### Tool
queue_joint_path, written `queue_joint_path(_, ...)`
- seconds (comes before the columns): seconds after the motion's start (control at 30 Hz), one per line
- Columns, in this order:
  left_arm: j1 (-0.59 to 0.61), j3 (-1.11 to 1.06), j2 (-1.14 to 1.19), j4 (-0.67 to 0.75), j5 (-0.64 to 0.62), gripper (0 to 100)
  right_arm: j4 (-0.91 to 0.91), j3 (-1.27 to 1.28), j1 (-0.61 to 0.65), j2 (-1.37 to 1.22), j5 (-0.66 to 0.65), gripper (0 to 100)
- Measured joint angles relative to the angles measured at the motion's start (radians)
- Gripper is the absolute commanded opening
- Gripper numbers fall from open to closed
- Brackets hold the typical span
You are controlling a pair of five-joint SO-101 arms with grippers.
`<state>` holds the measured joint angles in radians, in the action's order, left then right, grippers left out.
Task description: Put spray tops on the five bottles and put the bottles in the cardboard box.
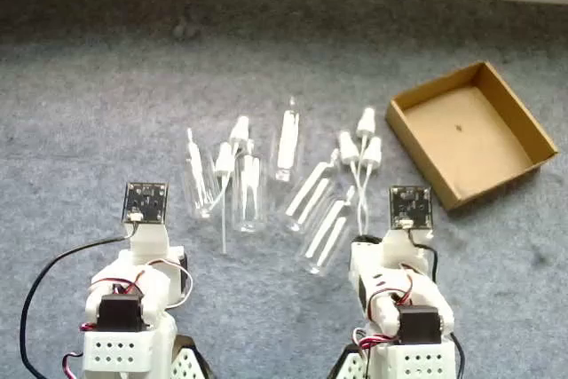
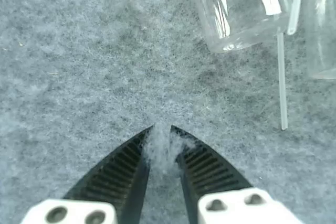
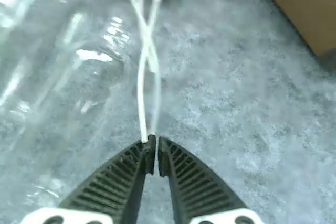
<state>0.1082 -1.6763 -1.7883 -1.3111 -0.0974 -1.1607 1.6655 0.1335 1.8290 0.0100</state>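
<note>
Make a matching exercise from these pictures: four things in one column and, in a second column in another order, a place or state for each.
Things
1. cardboard box
2. left gripper
3. right gripper
4. spray tops nearest the box

Places or states
A. tips at the ends of two thin white tubes
B. empty, open side up
C. over bare carpet, near the base of a clear bottle
D. lying loose, not on any bottle

Pairs: 1-B, 2-C, 3-A, 4-D
</note>
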Motion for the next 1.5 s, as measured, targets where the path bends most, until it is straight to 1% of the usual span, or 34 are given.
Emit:
queue_joint_path(0.17,0.0,0.0,0.0,0.0,0.0,0,-0.083,0.0,0.0,0.0,0.0,0.4)
queue_joint_path(1.5,0.0,0.0,0.0,0.0,0.0,0,-0.086,0.0,0.0,0.0,0.0,0.4)
